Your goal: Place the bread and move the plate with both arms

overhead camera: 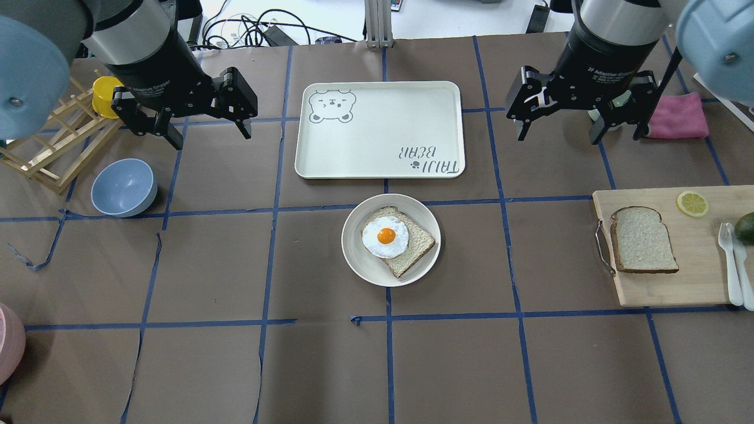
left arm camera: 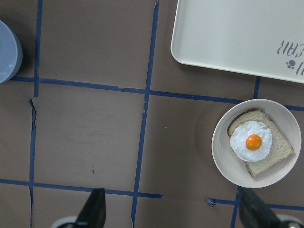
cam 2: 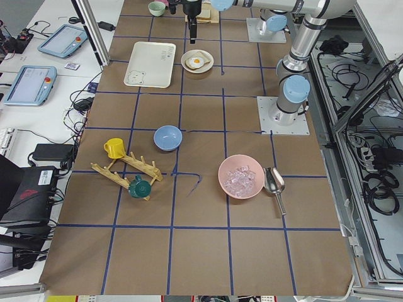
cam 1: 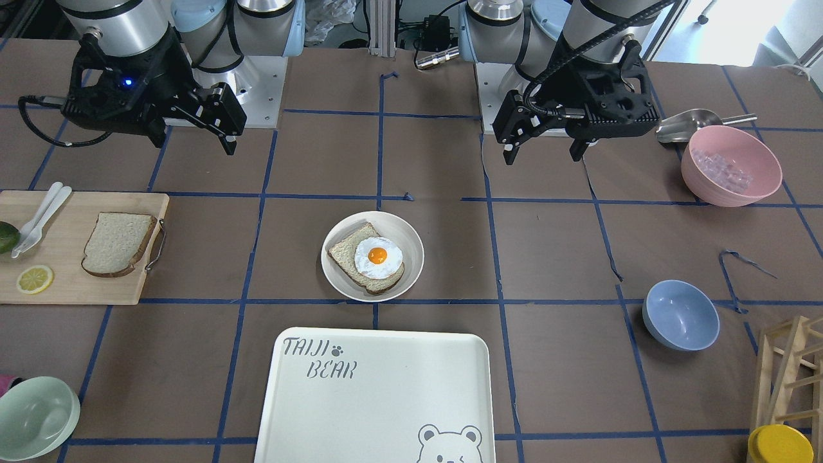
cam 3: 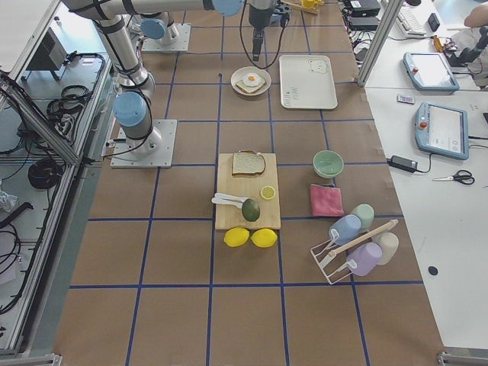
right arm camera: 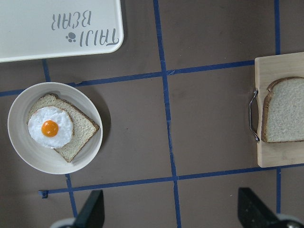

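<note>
The plain bread (cam 1: 119, 243) lies on a wooden cutting board (cam 1: 71, 283) on my right side; it also shows in the overhead view (overhead camera: 643, 239) and the right wrist view (right arm camera: 285, 110). The off-white plate (cam 1: 411, 247) sits mid-table (overhead camera: 359, 259) and holds a slice topped with a fried egg (overhead camera: 386, 237). My left gripper (overhead camera: 212, 139) is open and empty, high above the table, left of the tray. My right gripper (overhead camera: 558, 138) is open and empty, high, between tray and board. Both wrist views show the plate (left arm camera: 223, 156) (right arm camera: 21, 152).
The bear-printed tray (overhead camera: 380, 129) lies just beyond the plate. A lemon slice (overhead camera: 692, 203), white cutlery (overhead camera: 732, 265) and an avocado (overhead camera: 745, 227) share the board. A blue bowl (overhead camera: 123, 187), wooden rack (overhead camera: 53, 147) and pink bowl (cam 1: 731, 165) stand on my left.
</note>
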Tool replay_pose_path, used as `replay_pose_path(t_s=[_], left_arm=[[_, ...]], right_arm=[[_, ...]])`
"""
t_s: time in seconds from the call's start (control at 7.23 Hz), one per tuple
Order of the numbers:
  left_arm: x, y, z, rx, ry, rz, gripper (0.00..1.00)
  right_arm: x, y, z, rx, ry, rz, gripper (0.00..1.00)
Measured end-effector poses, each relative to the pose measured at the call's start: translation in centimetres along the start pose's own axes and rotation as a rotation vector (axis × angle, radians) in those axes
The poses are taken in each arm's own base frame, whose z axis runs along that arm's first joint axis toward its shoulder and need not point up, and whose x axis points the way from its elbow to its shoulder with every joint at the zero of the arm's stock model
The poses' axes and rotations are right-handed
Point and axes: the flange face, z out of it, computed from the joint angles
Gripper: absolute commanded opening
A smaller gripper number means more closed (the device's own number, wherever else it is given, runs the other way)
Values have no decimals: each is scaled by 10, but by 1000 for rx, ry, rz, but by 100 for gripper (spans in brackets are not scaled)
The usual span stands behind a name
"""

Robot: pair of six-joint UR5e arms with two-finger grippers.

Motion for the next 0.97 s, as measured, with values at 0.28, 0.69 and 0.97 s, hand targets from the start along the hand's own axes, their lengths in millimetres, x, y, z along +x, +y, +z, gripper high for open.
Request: replay_pose_path(t_s=[0.28,0.69,0.97], left_arm=[[1,0,0,0,1,1,100],[1,0,1,-2,1,1,100],[1,0,1,-1,0,1,100]], right_arm=[[0,0,0,2,0,-1,100],[0,0,-1,4,0,-5,100],[0,0,-1,3,0,-12,100]])
